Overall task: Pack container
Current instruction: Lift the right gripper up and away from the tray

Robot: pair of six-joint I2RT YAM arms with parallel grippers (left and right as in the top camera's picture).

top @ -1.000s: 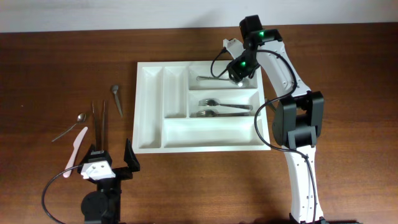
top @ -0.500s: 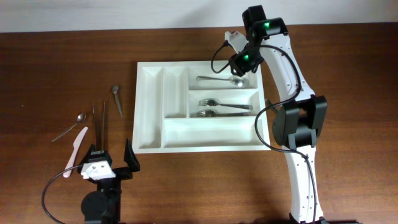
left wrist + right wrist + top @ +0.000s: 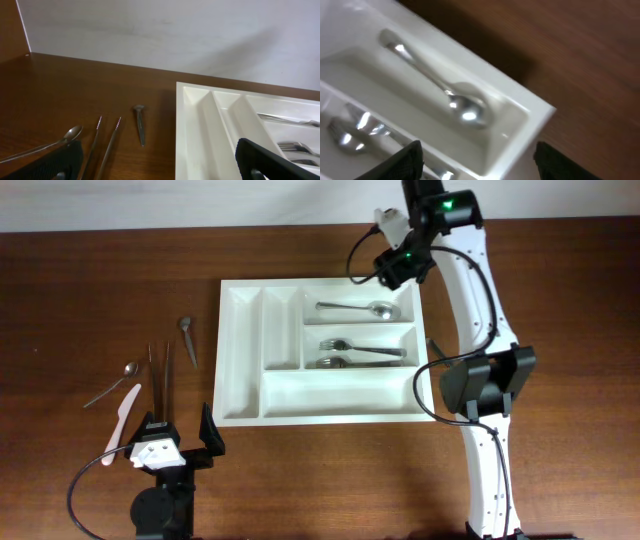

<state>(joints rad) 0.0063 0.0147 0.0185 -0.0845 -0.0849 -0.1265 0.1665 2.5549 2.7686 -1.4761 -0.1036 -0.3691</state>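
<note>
The tray (image 3: 330, 393) is set mid-table (image 3: 80, 290). A spoon (image 3: 358, 307) is seen in its far right compartment, with forks (image 3: 355, 355) in the next. The right gripper (image 3: 395, 268) is held over the tray's far right corner, jaws parted and empty. The left gripper (image 3: 180, 442) is parked front left, spread wide and empty. Chopsticks (image 3: 167, 375) and a teaspoon (image 3: 129, 368) are laid left of the tray.

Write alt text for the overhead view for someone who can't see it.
A white cutlery tray on a wooden table holds a spoon and forks; the right gripper hovers open above its far right corner. More utensils lie left, near the open left gripper.
</note>
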